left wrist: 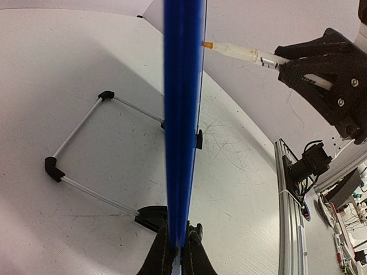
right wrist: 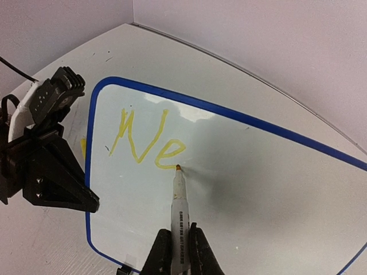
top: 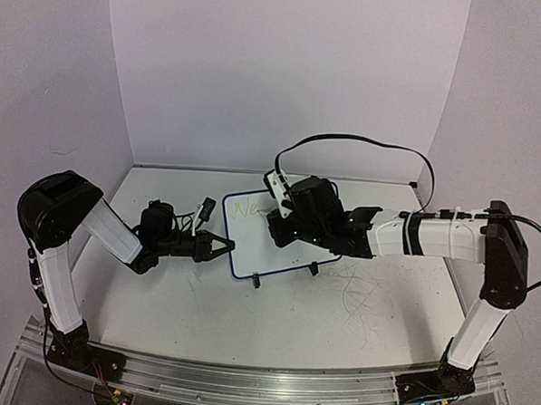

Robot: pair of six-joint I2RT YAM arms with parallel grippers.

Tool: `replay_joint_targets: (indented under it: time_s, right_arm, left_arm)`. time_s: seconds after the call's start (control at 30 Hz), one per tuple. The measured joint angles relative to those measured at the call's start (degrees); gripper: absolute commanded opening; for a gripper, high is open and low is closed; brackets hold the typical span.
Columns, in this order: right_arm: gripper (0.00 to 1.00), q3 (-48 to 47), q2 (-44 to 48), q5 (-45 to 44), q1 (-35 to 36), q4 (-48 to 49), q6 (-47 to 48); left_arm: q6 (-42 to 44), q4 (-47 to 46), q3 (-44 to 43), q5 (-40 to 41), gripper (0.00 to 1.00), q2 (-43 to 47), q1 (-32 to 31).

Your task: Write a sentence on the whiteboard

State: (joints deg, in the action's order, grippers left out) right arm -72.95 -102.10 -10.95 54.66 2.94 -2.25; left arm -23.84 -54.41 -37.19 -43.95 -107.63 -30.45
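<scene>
Your right pincer (right wrist: 180, 245) pinches the marker (right wrist: 178, 195), tip on the whiteboard (right wrist: 269, 189); your left pincer (left wrist: 179, 245) clamps its left edge.

Tabletop (top: 246, 324): white, scuffed, speckled with small dark marks.
Scribble scratches (top: 361, 298): thin grey tangle on the tabletop, right of centre, toward the near side.
Walls (top: 287, 67): pale lilac panels closing the far, left and right sides.
Rail (top: 261, 383): ribbed aluminium, along the near edge.
</scene>
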Motion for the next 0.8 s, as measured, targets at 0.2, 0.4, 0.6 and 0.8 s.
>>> replay_joint_targets:
  time_s: [0.2,0.4,0.6,0.8]
  right_arm:
    - [0.00,3.44,7.04,1.46,-0.89,0.03,-0.13]
    - [0.00,6.51,15.19,3.85,-2.23,1.41,1.55]
    - [0.00,5.53,10.82,6.91,-2.73,1.49,4.11]
    - [0.00,4.74,6.35,7.86,-1.67,0.09,5.44]
  left_arm:
    - [0.12,0.00,0.00,-0.10,0.00,0.00,-0.01]
    - [0.36,0.30,-0.15,-0.19,0.00,0.00,0.00]
    - [0.49,0.58,-0.33,-0.28,0.00,0.04,0.02]
    - [0.92,1.51,-0.33,0.18,0.00,0.52,-0.01]
